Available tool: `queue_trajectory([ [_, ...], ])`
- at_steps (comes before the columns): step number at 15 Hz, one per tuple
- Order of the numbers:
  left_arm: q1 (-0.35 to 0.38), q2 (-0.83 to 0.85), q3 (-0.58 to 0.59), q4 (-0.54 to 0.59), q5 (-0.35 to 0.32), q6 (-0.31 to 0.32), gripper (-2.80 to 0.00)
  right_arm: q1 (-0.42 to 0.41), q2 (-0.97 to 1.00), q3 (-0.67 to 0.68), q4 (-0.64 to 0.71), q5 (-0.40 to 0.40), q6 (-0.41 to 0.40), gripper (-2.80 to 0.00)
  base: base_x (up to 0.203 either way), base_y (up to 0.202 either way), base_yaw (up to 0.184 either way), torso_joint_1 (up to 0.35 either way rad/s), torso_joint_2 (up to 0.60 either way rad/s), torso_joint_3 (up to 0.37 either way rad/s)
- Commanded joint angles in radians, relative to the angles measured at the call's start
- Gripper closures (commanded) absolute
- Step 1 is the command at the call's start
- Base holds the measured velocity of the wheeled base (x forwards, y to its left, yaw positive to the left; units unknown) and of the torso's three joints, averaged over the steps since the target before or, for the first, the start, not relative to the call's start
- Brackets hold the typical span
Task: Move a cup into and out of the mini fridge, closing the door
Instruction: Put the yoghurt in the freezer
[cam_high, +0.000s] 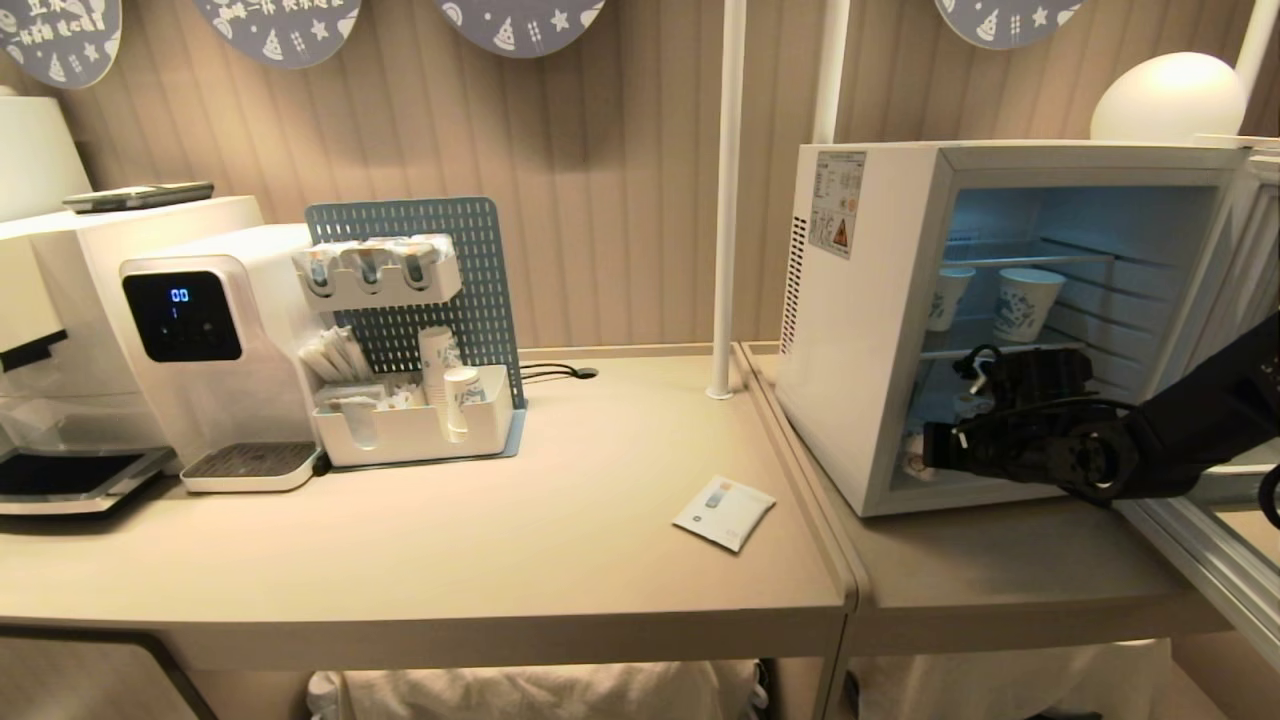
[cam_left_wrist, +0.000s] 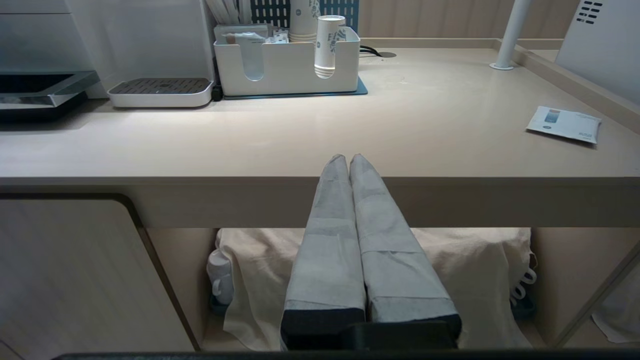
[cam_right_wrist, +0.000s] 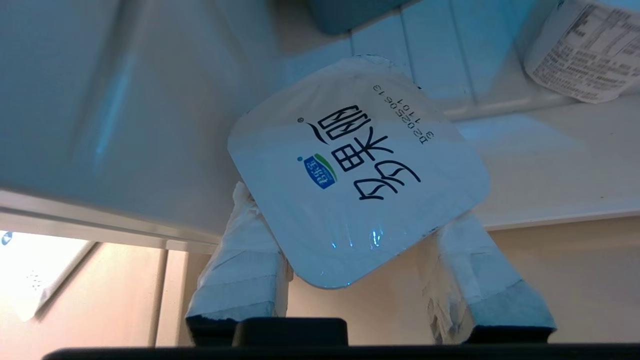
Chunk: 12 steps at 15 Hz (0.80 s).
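The white mini fridge (cam_high: 860, 330) stands on the right-hand table. Its door (cam_high: 1215, 565) is swung wide open to the right. My right gripper (cam_high: 935, 445) reaches into the lower compartment, at the bottom left of the opening. In the right wrist view it (cam_right_wrist: 350, 210) is shut on a cup (cam_right_wrist: 357, 170) sealed with a white foil lid bearing black characters and a blue-green logo. The taped fingers (cam_right_wrist: 240, 260) press on both sides below the lid. My left gripper (cam_left_wrist: 348, 157) is parked, shut and empty, just below the table's front edge.
Two patterned paper cups (cam_high: 1030, 300) stand on the fridge's lower wire shelf. A labelled container (cam_right_wrist: 585, 50) sits deeper inside. On the left table are a water dispenser (cam_high: 215, 340), a white organiser (cam_high: 415, 425) holding stacked cups, a sachet (cam_high: 725, 510) and a white pole (cam_high: 725, 200).
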Motion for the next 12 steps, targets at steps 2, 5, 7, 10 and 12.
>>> queue_trajectory([
  [2, 0.0, 0.0, 0.003, 0.0, 0.0, -0.001, 0.0, 0.015, 0.024, -0.001, -0.013, -0.029, -0.009, -2.8, 0.0, 0.0, 0.0, 0.0, 0.0, 0.0],
  [5, 0.0, 0.0, 0.003, 0.0, 0.0, -0.001, 0.0, 0.015, 0.034, -0.004, -0.016, -0.038, -0.012, -2.8, 0.0, 0.0, 0.0, 0.0, 0.0, 0.0],
  [7, 0.0, 0.0, 0.003, 0.0, 0.0, -0.001, 0.0, 0.015, 0.039, -0.008, -0.016, -0.038, -0.011, -2.8, 0.0, 0.0, 0.0, 0.0, 0.0, 0.0],
  [10, 0.0, 0.0, 0.003, 0.0, 0.0, -0.001, 0.0, 0.015, 0.034, -0.009, -0.015, -0.038, -0.011, -2.8, 0.0, 0.0, 0.0, 0.0, 0.0, 0.0],
  [12, 0.0, 0.0, 0.003, 0.0, 0.0, -0.001, 0.0, 0.015, 0.028, -0.009, -0.014, -0.039, -0.01, -2.8, 0.0, 0.0, 0.0, 0.0, 0.0, 0.0],
])
